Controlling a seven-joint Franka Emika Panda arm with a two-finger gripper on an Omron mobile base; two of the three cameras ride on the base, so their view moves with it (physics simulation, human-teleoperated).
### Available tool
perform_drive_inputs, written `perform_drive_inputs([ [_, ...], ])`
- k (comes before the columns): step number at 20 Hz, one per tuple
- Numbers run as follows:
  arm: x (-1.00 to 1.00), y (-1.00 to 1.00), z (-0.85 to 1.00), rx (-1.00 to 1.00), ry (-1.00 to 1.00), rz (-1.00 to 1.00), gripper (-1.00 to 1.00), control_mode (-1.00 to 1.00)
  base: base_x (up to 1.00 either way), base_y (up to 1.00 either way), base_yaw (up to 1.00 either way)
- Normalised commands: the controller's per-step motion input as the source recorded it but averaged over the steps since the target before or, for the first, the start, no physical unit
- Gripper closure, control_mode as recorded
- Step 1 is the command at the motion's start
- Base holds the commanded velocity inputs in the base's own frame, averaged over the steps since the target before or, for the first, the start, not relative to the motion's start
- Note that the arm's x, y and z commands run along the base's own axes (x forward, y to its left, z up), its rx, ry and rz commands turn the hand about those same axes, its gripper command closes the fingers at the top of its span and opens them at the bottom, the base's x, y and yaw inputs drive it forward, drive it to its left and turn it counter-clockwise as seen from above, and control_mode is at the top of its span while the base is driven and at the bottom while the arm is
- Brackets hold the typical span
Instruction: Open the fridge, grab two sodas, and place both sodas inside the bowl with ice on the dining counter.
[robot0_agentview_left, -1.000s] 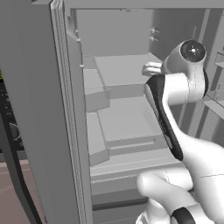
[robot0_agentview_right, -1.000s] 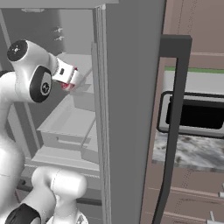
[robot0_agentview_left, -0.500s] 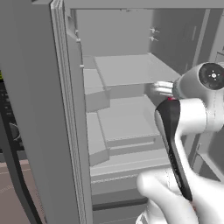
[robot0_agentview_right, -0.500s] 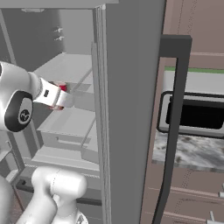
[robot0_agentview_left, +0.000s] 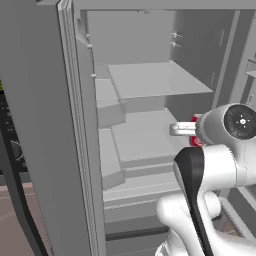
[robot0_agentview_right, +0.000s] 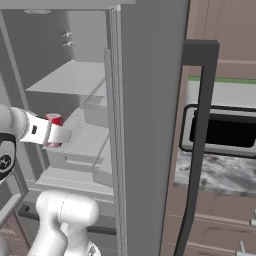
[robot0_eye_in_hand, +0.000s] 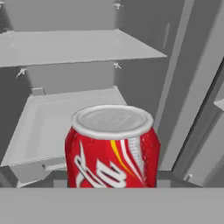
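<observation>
Fridge (robot0_agentview_left: 145, 80) open – done. Gripper (robot0_agentview_right: 59, 135) clamped on red can (robot0_eye_in_hand: 111, 148), lower centre of hand view, w/ fridge shelves behind. Left: bowl drop.

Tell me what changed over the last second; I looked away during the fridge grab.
The arm swung lower, carrying the red can down and back from the fridge's upper shelf. The gripper kept its hold on the can. The fridge door stayed open.
</observation>
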Motion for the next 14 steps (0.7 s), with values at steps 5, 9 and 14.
perform_drive_inputs([
  [5, -0.15, 0.08, -0.14, -0.04, 0.02, 0.03, 1.0, 1.0, -0.36, 0.1, 0.02],
  [9, 0.0, 0.0, 0.0, 0.0, 0.0, 0.0, 1.0, 1.0, -0.73, 0.34, 0.0],
  [14, 0.0, 0.0, 0.0, 0.0, 0.0, 0.0, 1.0, 1.0, -0.75, 0.34, 0.0],
])
